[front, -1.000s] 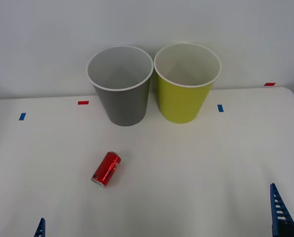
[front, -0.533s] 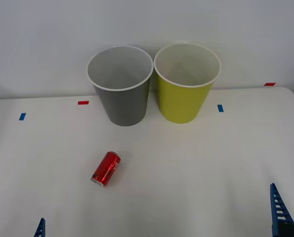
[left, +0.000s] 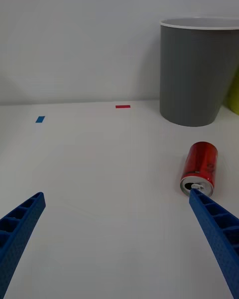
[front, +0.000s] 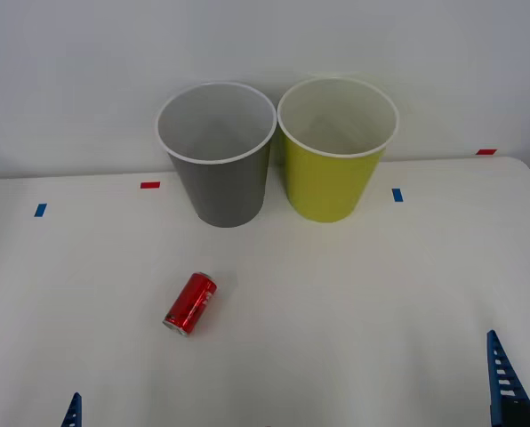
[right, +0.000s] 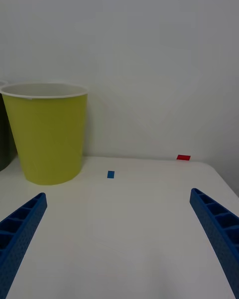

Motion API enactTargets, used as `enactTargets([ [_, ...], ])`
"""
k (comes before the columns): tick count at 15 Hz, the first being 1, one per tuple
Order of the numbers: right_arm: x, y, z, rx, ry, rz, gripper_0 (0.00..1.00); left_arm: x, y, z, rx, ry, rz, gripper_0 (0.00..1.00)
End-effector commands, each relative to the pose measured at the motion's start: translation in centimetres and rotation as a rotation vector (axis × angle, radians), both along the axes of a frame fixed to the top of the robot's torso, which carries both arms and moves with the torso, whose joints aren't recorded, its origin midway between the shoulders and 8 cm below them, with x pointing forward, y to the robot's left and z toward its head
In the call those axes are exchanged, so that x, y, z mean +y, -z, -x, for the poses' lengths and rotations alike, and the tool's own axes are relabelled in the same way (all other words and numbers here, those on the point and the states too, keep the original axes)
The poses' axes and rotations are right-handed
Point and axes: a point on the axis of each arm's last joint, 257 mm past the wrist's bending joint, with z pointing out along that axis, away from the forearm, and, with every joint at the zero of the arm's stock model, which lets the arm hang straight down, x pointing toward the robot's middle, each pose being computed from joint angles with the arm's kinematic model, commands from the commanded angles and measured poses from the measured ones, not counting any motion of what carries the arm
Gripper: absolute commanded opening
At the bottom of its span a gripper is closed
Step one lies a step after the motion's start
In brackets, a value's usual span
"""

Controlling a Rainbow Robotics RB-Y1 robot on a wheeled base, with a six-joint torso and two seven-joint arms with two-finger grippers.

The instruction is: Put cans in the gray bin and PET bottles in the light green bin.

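Can lies on its side on the table, well in front of the gray bin. Left gripper, wide open and empty, sits nearest; it should straddle the can across its round body before closing. Right gripper waits open, empty, before the light green bin.

A white table carries everything. The gray bin and the light green bin stand upright side by side at 12 o'clock, near the far edge. A red can lies on its side toward 8 o'clock. Small blue tape marks and red tape marks dot the far edge.
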Motion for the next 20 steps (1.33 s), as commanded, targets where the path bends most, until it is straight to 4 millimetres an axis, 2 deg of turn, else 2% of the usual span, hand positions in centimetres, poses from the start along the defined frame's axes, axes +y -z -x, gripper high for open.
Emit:
enactTargets([
  [1,0.0,0.0,0.0,0.000,0.000,0.000,1.00,0.0,0.0,0.0,0.000,0.000,0.000,1.00],
  [2,0.0,0.0,0.0,0.000,0.000,0.000,1.00,0.0,0.0,0.0,0.000,0.000,0.000,1.00],
  [3,0.0,0.0,0.0,0.000,0.000,0.000,1.00,-0.2,1.4,-0.1,0.023,0.000,0.008,1.00],
  [7,0.0,0.0,0.0,0.000,0.000,0.000,1.00,-0.1,1.2,-1.0,0.001,0.035,-0.003,1.00],
  [9,0.0,0.0,0.0,0.000,0.000,0.000,1.00,-0.7,1.3,-2.0,0.003,0.088,-0.017,1.00],
  [14,0.0,0.0,0.0,0.000,0.000,0.000,1.00,-4.2,2.7,-3.5,0.060,0.309,-0.092,1.00],
  [20,0.0,0.0,0.0,0.000,0.000,0.000,1.00,-5.3,3.8,-6.5,0.115,0.457,-0.212,1.00],
])
